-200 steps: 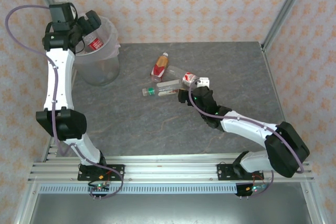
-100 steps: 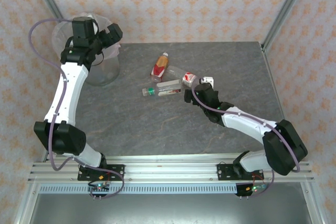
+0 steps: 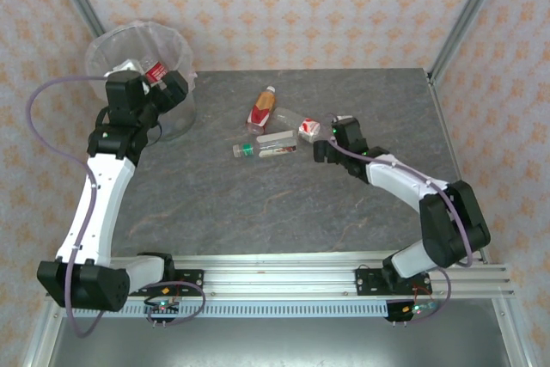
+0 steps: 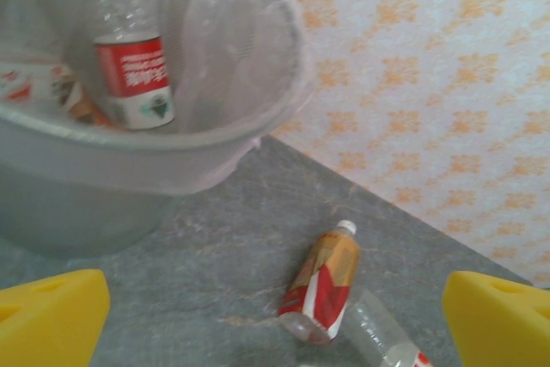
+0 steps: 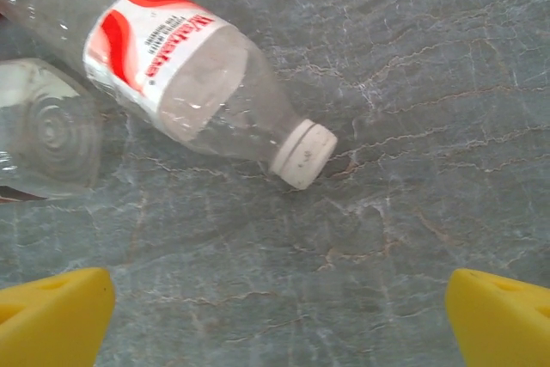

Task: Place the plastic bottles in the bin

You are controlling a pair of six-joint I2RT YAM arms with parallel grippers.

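The main risk, in our judgement, lies with the right pincer. It stands wide open and empty, and the red-and-white bottle lies on its side ahead of it, not yet between the fingers. The bottle runs on a slant, its white cap pointing back toward the pincer and its body off toward the left finger. If one finger meets that round, light body first, the bottle may roll or skid across the worktop. A close on the tapering neck could also squeeze it out. A crushed clear bottle lies just beside it, and we cannot tell whether the two touch, so a careless approach may drag both. From above, a brown-labelled bottle and a green-capped bottle lie close by and could be knocked. The left pincer, also wide open and holding nothing, hangs just beside the bin. A swing there might nudge the bin, which holds several bottles.
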